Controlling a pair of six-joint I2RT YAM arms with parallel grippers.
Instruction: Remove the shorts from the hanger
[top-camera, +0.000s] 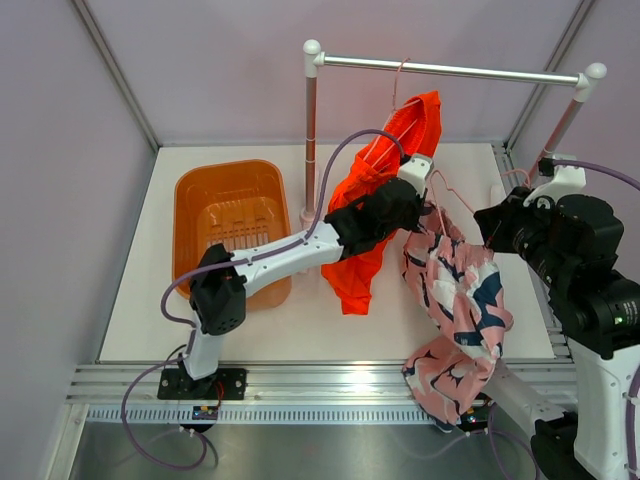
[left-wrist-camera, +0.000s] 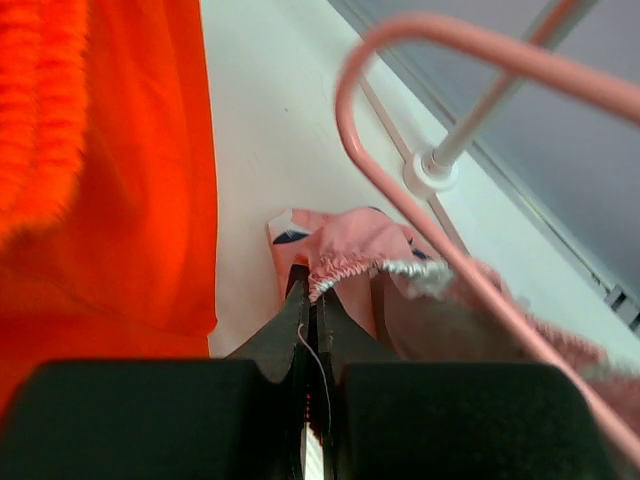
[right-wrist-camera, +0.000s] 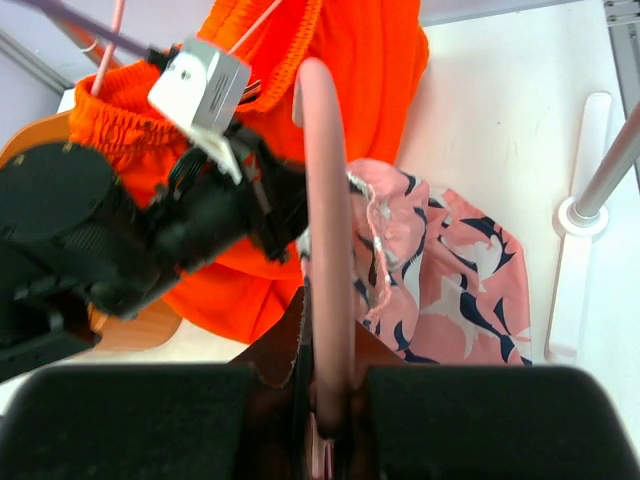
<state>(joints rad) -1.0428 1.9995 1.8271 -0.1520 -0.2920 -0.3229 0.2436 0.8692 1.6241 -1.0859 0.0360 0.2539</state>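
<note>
The left gripper (left-wrist-camera: 311, 290) is pressed shut on the gathered waistband of the pink patterned shorts (left-wrist-camera: 350, 245); its wrist view shows the two fingers meeting with only that fabric edge between them. Just right of the fingertips runs the pink hanger (left-wrist-camera: 500, 300), its wire passing along the same waistband. The orange-red shorts (left-wrist-camera: 120, 200) hang close on the left, so the gripper sits in a narrow strip of white table (left-wrist-camera: 260, 120) between the two garments.

The right gripper (right-wrist-camera: 325, 320) is clamped on the hanger's thick bar, which rises straight out from between its fingers. From this camera the left gripper appears just beside the bar, against the orange-red shorts, and the pink shorts spread out to the right toward the rack's post foot (right-wrist-camera: 580, 215).

The overhead camera alone shows the wider layout. The orange-red shorts hang from the rail (top-camera: 450, 70), while the pink shorts drape from between the two grippers down over the table's near edge, across the aluminium frame. An orange basket (top-camera: 230, 200) sits well to the left, with open tabletop before it. How the pink shorts are fastened to the hanger cannot be made out.
</note>
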